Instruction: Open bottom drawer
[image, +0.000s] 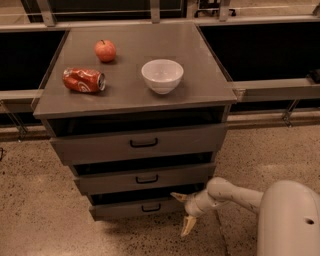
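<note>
The bottom drawer (131, 208) is the lowest grey front of the cabinet, with a small black bar handle (151, 208). It stands slightly out, with a dark gap above it. My gripper (183, 211) is open, its pale fingers spread one above the other. It sits at the right end of the bottom drawer's front, just right of the handle. One fingertip (178, 196) is by the drawer's top right corner; the other points down at the floor. It holds nothing.
The middle drawer (145, 179) and the top drawer (140, 144) are above. On the cabinet top (200, 80) are an apple (105, 50), a crushed red can (83, 80) and a white bowl (162, 75). My body (290, 220) fills the lower right. The floor is speckled.
</note>
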